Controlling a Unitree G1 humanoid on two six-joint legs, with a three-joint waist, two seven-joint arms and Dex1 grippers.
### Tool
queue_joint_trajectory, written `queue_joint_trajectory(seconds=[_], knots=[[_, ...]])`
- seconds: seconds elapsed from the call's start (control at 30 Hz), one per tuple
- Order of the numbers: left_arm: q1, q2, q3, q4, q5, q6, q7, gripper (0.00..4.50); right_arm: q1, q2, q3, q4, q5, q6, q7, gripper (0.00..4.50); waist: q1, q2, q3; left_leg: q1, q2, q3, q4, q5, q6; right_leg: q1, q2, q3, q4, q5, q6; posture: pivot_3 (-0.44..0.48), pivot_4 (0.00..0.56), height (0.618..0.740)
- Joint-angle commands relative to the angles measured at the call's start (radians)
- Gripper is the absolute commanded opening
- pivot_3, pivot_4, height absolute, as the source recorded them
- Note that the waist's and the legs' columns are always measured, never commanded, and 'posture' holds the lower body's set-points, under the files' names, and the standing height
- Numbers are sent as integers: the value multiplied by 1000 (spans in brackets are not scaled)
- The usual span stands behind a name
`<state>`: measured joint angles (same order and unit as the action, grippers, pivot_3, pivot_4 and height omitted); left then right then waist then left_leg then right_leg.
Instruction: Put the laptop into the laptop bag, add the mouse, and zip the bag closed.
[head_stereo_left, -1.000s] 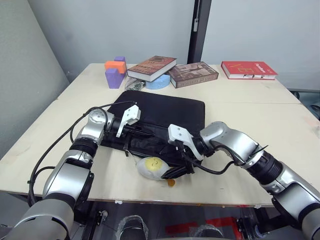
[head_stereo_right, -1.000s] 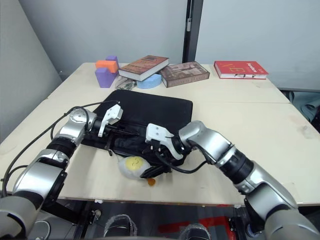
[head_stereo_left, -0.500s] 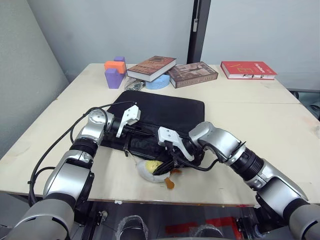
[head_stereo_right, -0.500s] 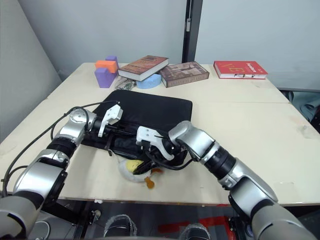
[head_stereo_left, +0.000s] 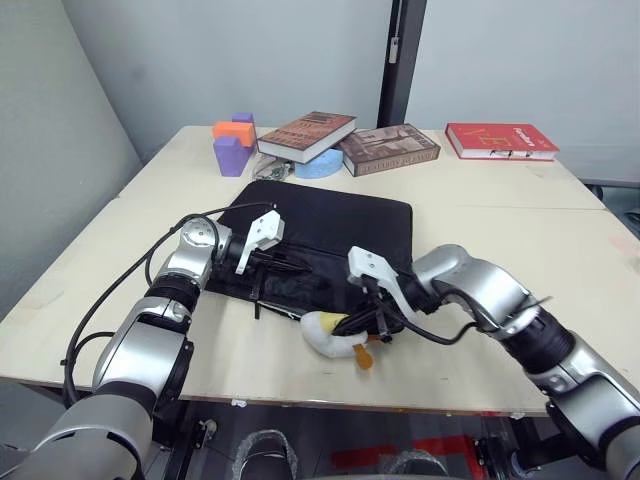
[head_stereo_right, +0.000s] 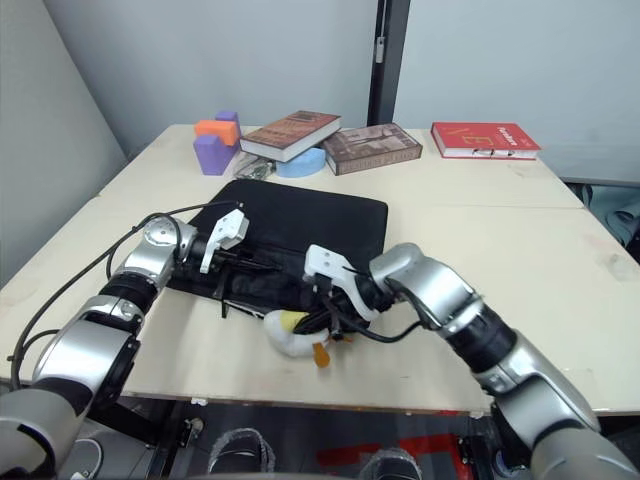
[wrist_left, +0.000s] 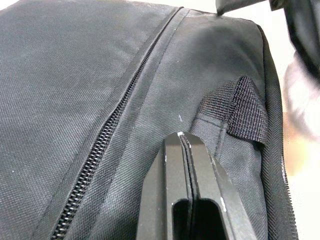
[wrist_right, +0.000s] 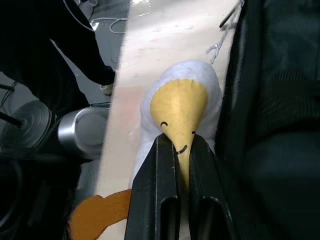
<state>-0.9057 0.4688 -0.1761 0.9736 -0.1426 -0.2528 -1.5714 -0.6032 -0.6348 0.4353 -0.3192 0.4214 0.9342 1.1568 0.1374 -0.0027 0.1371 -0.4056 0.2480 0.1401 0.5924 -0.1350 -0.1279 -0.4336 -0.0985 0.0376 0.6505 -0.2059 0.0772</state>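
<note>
The bag (head_stereo_left: 320, 235) lies flat in the middle of the table (head_stereo_left: 560, 250), handles and front pocket toward you. I can't pick out the laptop or the mouse anywhere on the table; either may already be inside the bag, but the frames don't say.

Your left gripper (head_stereo_left: 268, 262) is on the bag's near left corner. In the left wrist view the fingers (wrist_left: 187, 200) are pressed together on the fabric, between the zipper (wrist_left: 107, 150) and a webbing loop (wrist_left: 245, 112). I can't tell whether they pinch any cloth.

Your right gripper (head_stereo_right: 325, 322) is at the bag's front edge, narrowed onto the plush toy (wrist_right: 181, 107), the white-and-yellow duck. The fingers sit on its yellow face, which bulges up between them. That's not the mouse. It touches or nearly touches the bag's edge, close to the table's front lip.

Handling, as judgement:
- The bag is soft fabric and will fold or drag if pulled by one corner. Hold a handle or the seam next to the zipper, and pin the opposite side.
- The zip needs the pull tab gripped, not the teeth. The tab hangs at the bag's front edge, by the white cord.
- The plush is light and squashy. It may roll off the edge if released there.
</note>
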Motion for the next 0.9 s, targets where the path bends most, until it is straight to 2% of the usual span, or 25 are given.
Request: queue_joint_trajectory(seconds=[0.03,0.23,0.43,0.67,0.9], knots=[[-12,4,-8,37,39,-12,-19,0,55,-59,-92,-129,53,40,-30,57,1,0,0,0,0,0,0,0,0,0,0,0,0,0,0,0,150,725],[-26,-1,-14,62,57,-36,-15,0,212,-160,-257,-247,133,97,-99,57,9,0,0,0,0,1,0,0,0,0,0,1,0,0,0,0,150,725],[-36,-11,-9,75,64,-42,-25,0,477,-295,-521,-337,202,128,-137,57,15,0,0,0,-1,2,-1,0,0,0,-1,2,-3,0,0,0,150,725],[-45,-25,-10,88,71,-51,-28,0,733,-405,-764,-312,191,62,-105,57,16,-1,0,0,-1,2,-2,0,0,0,-1,2,-3,0,1,0,150,725],[-52,-34,-13,92,74,-59,-33,0,848,-453,-886,-192,147,-30,-66,57,18,-1,0,0,-2,3,-1,0,1,0,-2,2,-5,0,1,0,150,725]])
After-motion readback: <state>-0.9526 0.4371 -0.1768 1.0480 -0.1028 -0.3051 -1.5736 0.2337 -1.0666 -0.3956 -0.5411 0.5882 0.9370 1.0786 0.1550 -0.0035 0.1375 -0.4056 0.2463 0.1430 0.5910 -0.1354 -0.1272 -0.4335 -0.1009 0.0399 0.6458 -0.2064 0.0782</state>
